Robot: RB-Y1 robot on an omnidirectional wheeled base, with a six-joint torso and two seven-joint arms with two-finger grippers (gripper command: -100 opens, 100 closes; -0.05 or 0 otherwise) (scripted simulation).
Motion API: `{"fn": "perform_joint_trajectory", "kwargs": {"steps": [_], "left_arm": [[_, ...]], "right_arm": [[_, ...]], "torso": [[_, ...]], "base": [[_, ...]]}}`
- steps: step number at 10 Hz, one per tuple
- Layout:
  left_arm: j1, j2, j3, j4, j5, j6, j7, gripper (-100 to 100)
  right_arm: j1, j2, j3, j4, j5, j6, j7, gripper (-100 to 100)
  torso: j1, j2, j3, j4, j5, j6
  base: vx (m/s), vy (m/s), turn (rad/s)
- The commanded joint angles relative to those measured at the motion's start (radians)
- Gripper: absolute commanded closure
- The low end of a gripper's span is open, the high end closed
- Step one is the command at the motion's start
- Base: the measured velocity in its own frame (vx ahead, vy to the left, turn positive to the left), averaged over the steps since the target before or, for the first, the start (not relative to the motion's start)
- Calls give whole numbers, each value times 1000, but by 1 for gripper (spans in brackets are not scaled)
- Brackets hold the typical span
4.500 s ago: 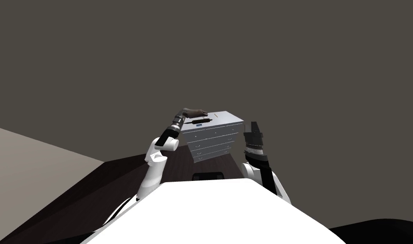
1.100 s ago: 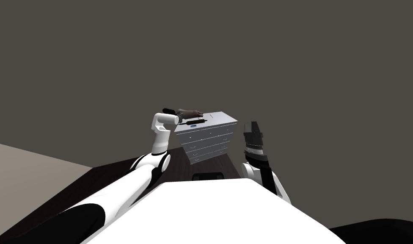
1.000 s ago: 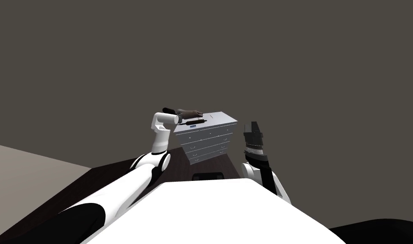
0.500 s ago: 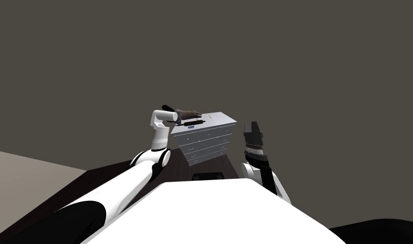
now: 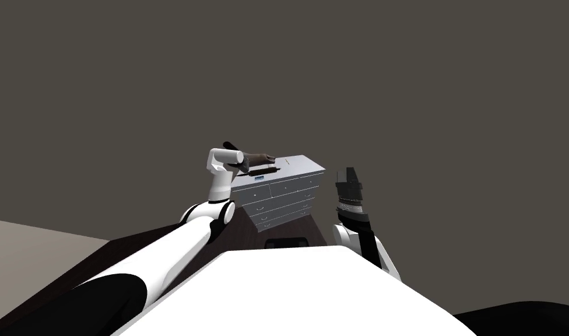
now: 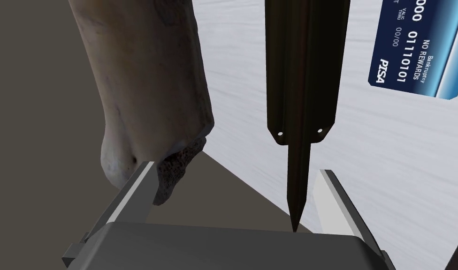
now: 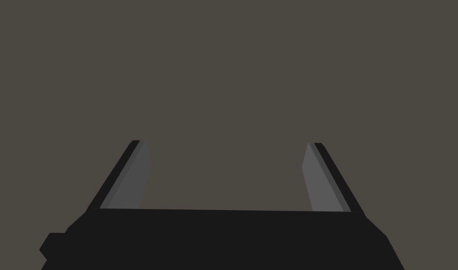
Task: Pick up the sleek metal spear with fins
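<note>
The spear [image 6: 302,70] is a dark, slim metal rod with fins, lying on the white dresser top [image 6: 392,159]. Its pointed tip reaches in between the fingers of my left gripper [image 6: 235,168], nearer one finger. That gripper is open and neither finger touches the spear. In the head view the spear [image 5: 261,170] lies at the dresser's left end, with my left hand right beside it. My right gripper [image 7: 227,159] is open, holds nothing, and is raised at the right [image 5: 348,179].
A brown, bone-like lump [image 6: 148,84] lies alongside the spear, its end against one left finger. A blue bank card [image 6: 418,47] lies on the spear's other side. The white chest of drawers [image 5: 283,195] stands on a dark floor before a grey wall.
My left elbow has lifted and the hand has turned level at the dresser's left end. The whole head view has slid a little, so I have shifted. The right arm is still.
</note>
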Motion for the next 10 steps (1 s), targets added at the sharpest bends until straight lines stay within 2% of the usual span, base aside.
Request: {"fn": "perform_joint_trajectory", "kwargs": {"steps": [1, 2, 3, 5, 6, 7, 8, 10], "left_arm": [[-8, 4, 7, 15, 7, 39, 5, -100], [-28, 9, 19, 46, 18, 75, 14, -100], [-28, 9, 19, 46, 18, 86, 14, -100], [-58, 18, 40, 102, 38, 156, 32, -100], [-58, 18, 40, 102, 38, 177, 32, -100], [-70, 21, 48, 125, 46, 209, 39, -100], [-70, 21, 48, 125, 46, 220, 39, -100], [-87, 26, 63, 162, 60, 286, 51, -100]], "right_arm": [[0, 0, 0, 0, 0, 0, 0, 0], [0, 0, 0, 0, 0, 0, 0, 0], [0, 0, 0, 0, 0, 0, 0, 0], [0, 0, 0, 0, 0, 0, 0, 0], [0, 0, 0, 0, 0, 0, 0, 0], [0, 0, 0, 0, 0, 0, 0, 0], [0, 0, 0, 0, 0, 0, 0, 0], [0, 0, 0, 0, 0, 0, 0, 0]], "torso": [[0, 0, 0, 0, 0, 0], [0, 1, 0, 0, 0, 0], [0, 1, 0, 0, 0, 0], [0, 1, 0, 0, 0, 0], [-1, -2, -1, 0, 0, 0], [0, -1, -1, 0, 0, 0], [0, 0, 0, 0, 0, 0], [0, 2, 1, 0, 0, 0]], "base": [[65, -32, -11], [70, -46, -23], [60, -38, -9], [97, -45, -26], [99, -44, -5], [80, -44, -14], [52, -33, -5], [68, -32, -16]]}}
